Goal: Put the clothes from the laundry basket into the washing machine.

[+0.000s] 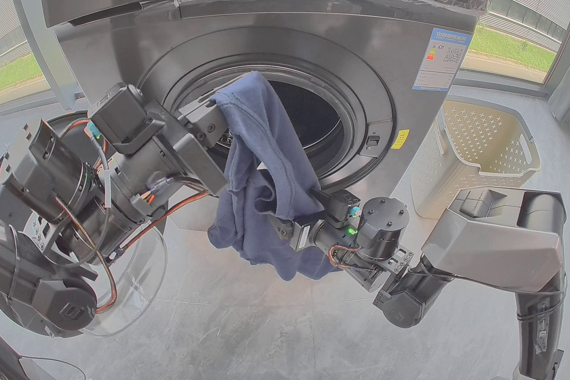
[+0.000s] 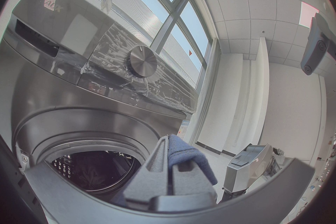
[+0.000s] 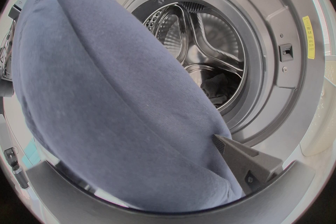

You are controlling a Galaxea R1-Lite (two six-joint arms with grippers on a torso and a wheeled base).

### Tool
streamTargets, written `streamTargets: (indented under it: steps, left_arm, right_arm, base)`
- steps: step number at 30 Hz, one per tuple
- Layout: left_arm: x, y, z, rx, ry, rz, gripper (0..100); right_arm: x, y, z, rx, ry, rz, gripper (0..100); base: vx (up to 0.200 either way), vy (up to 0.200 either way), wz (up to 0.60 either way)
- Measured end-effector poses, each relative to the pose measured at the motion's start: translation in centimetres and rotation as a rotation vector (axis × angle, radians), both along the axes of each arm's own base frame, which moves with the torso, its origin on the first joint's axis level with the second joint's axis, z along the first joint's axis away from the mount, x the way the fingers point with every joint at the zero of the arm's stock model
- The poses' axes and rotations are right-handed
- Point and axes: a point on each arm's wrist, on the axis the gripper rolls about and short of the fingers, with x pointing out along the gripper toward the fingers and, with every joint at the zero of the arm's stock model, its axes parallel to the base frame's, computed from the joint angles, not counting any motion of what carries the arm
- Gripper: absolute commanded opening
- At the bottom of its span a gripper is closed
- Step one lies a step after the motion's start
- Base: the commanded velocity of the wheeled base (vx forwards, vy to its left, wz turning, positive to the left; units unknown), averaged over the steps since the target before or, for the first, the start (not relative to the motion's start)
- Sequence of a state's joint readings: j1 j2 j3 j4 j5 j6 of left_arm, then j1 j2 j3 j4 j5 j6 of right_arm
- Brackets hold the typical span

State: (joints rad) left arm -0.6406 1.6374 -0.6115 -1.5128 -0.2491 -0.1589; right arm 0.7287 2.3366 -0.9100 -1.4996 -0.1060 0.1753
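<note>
Garment (image 1: 261, 161), one navy piece, clamped in left gripper (image 1: 215, 105); right gripper (image 1: 284, 228) beneath it, grip unclear; perhaps one item (image 3: 215, 86) in drum (image 3: 210, 46).

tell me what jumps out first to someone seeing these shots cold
A dark blue garment hangs stretched before the open drum of the washing machine, pinched at its top by the left gripper with the right gripper open lower down. Beside the machine, on the robot's right, a pale laundry basket stands on the floor.
</note>
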Motion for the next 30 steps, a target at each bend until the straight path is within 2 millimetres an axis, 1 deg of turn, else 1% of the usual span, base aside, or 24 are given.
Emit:
streamTargets:
  steps: [5, 16, 17, 22, 26, 30]
  left_arm:
    - [-0.4, -0.2, 0.1, -0.003, -0.005, -0.014, 0]
    - [-0.9, -0.3, 0.3, -0.007, -0.013, -0.036, 0]
    - [-0.9, -0.3, 0.3, -0.009, -0.014, -0.036, 0]
    - [-0.7, -0.2, 0.5, -0.014, -0.012, -0.025, 0]
    - [-0.5, -0.1, 0.5, -0.016, -0.006, -0.017, 0]
    - [-0.1, 0.3, 0.4, -0.014, -0.003, 0.005, 0]
  right_arm:
    - [0.4, 0.5, -0.1, 0.003, -0.015, 0.002, 100]
    - [1.7, 2.5, -0.5, 0.036, -0.061, 0.031, 100]
    - [1.9, 2.7, -0.4, 0.041, -0.066, 0.032, 0]
    - [2.3, 2.9, -0.5, 0.049, -0.075, 0.028, 0]
    - [2.5, 2.4, -0.3, 0.051, -0.077, 0.017, 0]
    - [2.3, 1.6, 0.2, 0.046, -0.071, 0.004, 0]
  base:
    - [0.0, 0.0, 0.0]
    - [0.0, 0.0, 0.0]
    - [0.0, 0.0, 0.0]
    - [0.0, 0.0, 0.0]
    - [0.0, 0.0, 0.0]
    - [0.0, 0.0, 0.0]
